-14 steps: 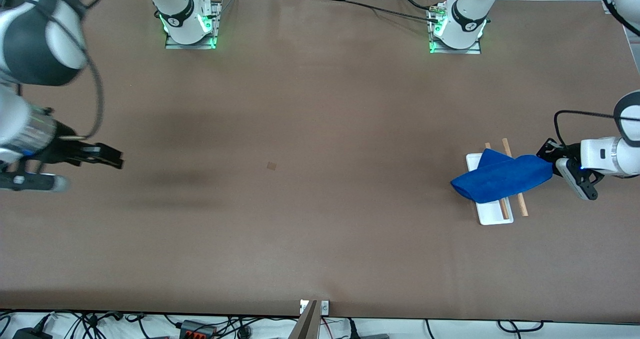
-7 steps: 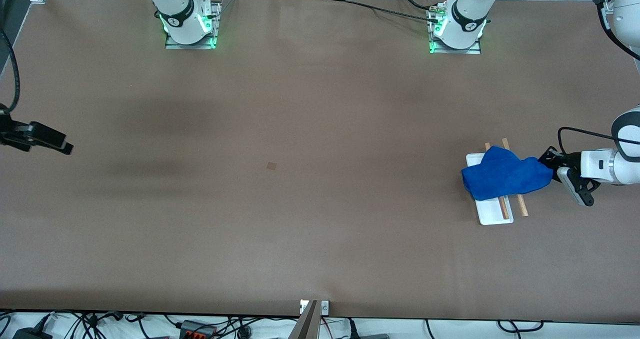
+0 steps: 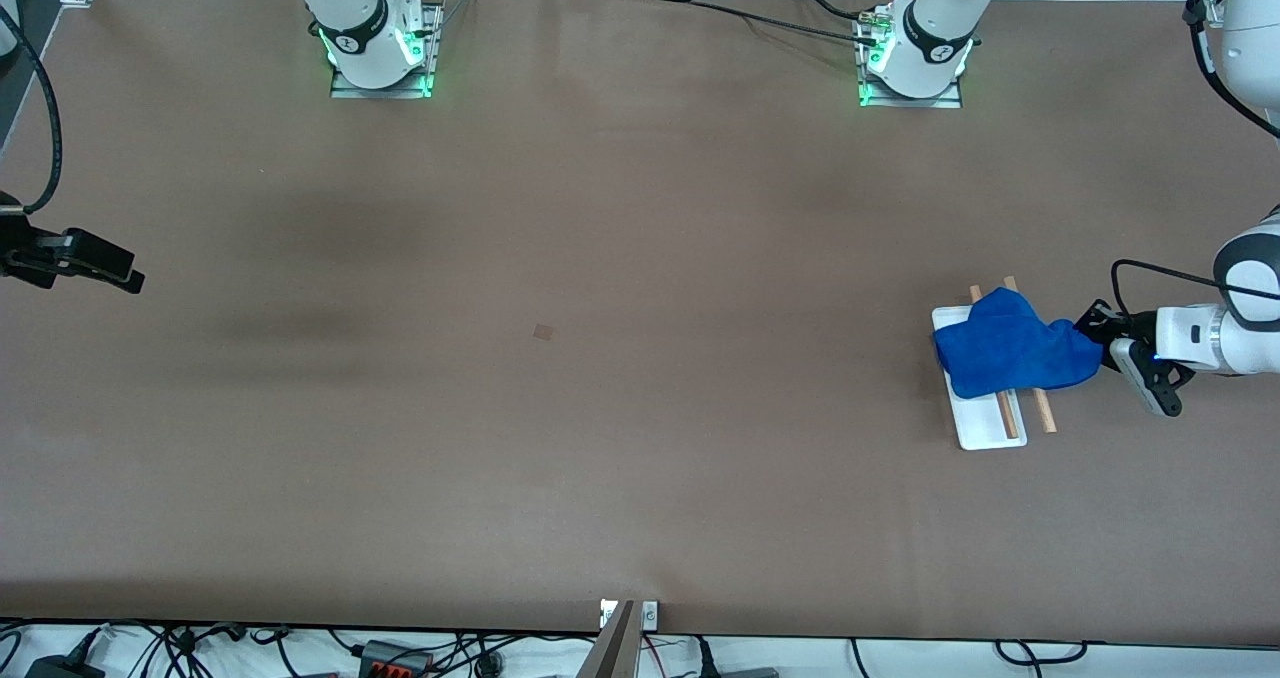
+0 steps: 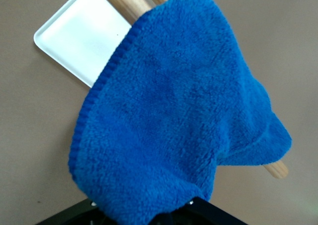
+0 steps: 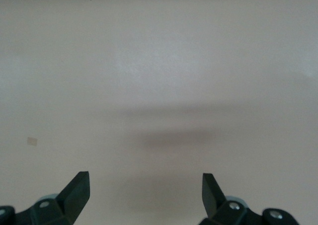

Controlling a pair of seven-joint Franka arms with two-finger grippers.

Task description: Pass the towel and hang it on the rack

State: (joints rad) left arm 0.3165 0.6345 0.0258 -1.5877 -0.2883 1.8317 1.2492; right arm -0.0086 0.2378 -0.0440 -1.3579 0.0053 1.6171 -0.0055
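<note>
A wide brown table (image 3: 600, 438) carries little: a small brown patch (image 3: 543, 331) near its middle and, toward the left arm's end, the rack (image 3: 990, 428). The towel (image 3: 1010, 353) lies draped across its two wooden rods (image 3: 1044, 416), hiding most of them. The left gripper (image 3: 1100, 343) clamps the towel's edge just beside the rack. The right gripper (image 5: 145, 190) waits at the right arm's end, fingers spread, holding nothing.
</note>
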